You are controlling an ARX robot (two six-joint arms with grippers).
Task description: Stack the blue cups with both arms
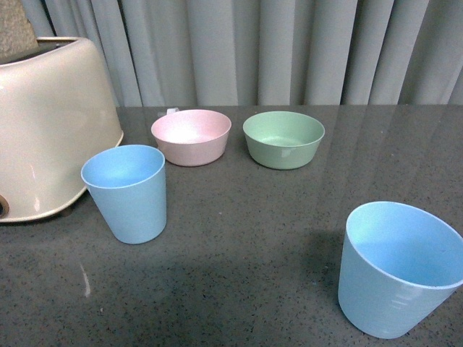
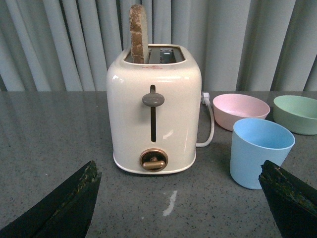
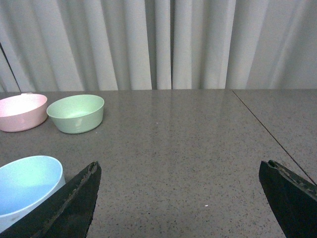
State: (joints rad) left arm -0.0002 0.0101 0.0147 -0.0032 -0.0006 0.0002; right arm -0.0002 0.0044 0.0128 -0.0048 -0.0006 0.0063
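Two light blue cups stand upright and apart on the dark grey table. One blue cup (image 1: pixel 127 191) is at the left, beside the toaster; it also shows in the left wrist view (image 2: pixel 259 151). The other blue cup (image 1: pixel 396 267) is at the near right; its rim shows in the right wrist view (image 3: pixel 27 186). Neither arm shows in the front view. My left gripper (image 2: pixel 181 173) is open and empty, low over the table facing the toaster, with the left cup just ahead of one fingertip (image 2: pixel 285 193). My right gripper (image 3: pixel 181 171) is open and empty, with the right cup beside one fingertip (image 3: pixel 79 198).
A cream toaster (image 1: pixel 47 126) with a slice of bread (image 2: pixel 138 33) in it stands at the left. A pink bowl (image 1: pixel 191 136) and a green bowl (image 1: pixel 283 138) sit at the back middle. Grey curtains hang behind the table (image 1: pixel 246 238).
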